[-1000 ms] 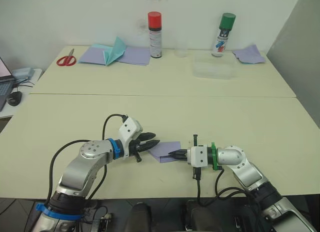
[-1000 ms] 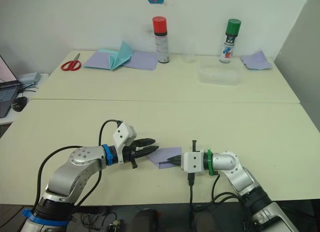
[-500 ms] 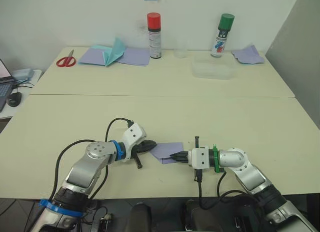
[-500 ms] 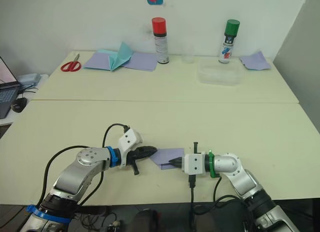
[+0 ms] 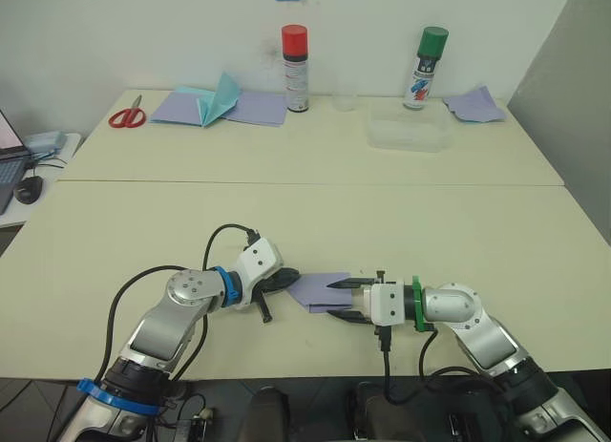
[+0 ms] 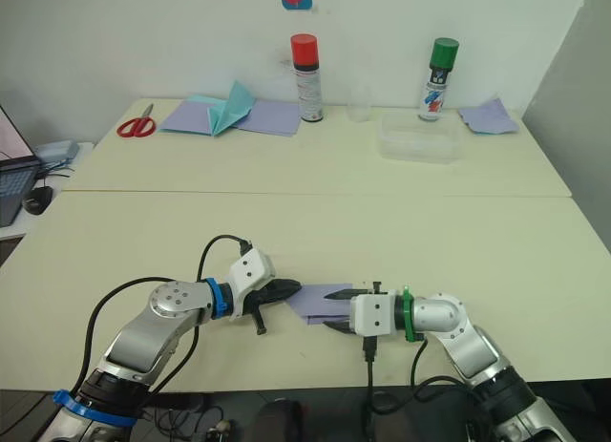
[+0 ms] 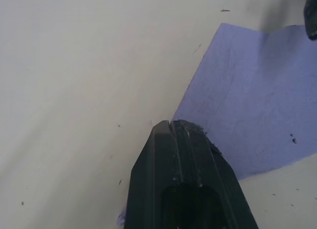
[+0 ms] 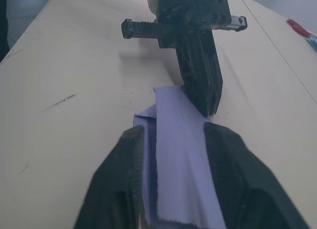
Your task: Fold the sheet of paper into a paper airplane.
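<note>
The sheet of paper [image 5: 320,289], lavender and folded small, lies flat near the table's front edge between my two grippers. My left gripper [image 5: 289,278] is shut at the sheet's left edge, and in the left wrist view that edge runs in between its tips [image 7: 171,122]. My right gripper [image 5: 336,300] faces it from the right and stands open. Its two fingers straddle the sheet's right end, one on each side; in the right wrist view [image 8: 176,132] the paper lies in the gap between them. I cannot tell whether they touch it.
Along the back of the table are red scissors [image 5: 125,115], a teal paper plane [image 5: 218,98] on lavender sheets, a red-capped can [image 5: 296,67], a green-capped can [image 5: 425,67], a clear container [image 5: 409,134] and a rumpled lavender scrap [image 5: 474,104].
My right gripper has opened and let go of the sheet's right end. My left gripper has moved in to the sheet's left edge and shut there.
</note>
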`<action>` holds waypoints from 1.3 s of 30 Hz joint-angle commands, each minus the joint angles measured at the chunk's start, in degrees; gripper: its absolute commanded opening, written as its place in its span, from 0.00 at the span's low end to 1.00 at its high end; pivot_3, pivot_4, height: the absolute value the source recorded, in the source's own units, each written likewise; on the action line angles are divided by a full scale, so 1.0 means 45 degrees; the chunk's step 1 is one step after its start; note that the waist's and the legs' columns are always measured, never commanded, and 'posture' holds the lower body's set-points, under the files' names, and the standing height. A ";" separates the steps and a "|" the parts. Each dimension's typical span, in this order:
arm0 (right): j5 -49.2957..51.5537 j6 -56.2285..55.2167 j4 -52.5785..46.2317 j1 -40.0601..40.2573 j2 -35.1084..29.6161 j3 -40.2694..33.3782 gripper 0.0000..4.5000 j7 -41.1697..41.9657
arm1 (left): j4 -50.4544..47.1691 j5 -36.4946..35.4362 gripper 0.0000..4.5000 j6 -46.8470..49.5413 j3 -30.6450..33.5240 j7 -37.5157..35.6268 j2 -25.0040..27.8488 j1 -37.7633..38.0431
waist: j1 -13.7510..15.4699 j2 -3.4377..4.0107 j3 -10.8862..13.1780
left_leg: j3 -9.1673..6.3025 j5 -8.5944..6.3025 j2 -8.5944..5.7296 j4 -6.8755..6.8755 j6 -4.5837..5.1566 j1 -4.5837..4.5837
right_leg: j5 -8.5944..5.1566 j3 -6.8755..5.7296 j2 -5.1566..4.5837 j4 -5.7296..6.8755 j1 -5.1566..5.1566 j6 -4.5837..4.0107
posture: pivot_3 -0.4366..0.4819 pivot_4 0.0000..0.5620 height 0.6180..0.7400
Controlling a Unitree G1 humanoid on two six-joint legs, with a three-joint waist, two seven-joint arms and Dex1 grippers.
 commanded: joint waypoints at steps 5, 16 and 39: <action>0.1918 0.0505 -0.1660 0.0891 -0.0871 -0.0829 0.75 0.0802 | 0.0486 0.0555 0.00 0.0159 -0.0571 -0.0155 0.0061 0.0409 | 0.0000 0.0001 -0.0006 | -0.0001 0.0000 0.0002 0.0002 0.0000 0.0003 | -0.0001 0.0001 0.0000 0.0000 0.0003 0.0000 | 0.48 0.27 1.00; 0.0838 0.1836 -0.1115 0.0671 -0.0710 0.0260 0.01 0.0896 | 0.0630 0.0626 0.00 0.0006 -0.0574 -0.0134 0.0001 0.0336 | 0.0001 0.0011 -0.0014 | 0.0007 0.0000 -0.0001 0.0003 0.0000 0.0023 | -0.0013 0.0004 -0.0003 0.0000 0.0008 -0.0020 | 0.48 0.27 1.00; 0.0607 0.1346 -0.0166 -0.0524 0.0740 -0.0088 0.01 -0.0137 | 0.0783 0.0792 0.00 -0.0431 -0.0692 -0.0662 0.0325 0.0285 | -0.0002 0.0012 -0.0016 | 0.0010 0.0000 0.0000 -0.0006 0.0000 0.0023 | -0.0004 0.0002 0.0007 0.0000 0.0006 -0.0006 | 0.48 0.27 1.00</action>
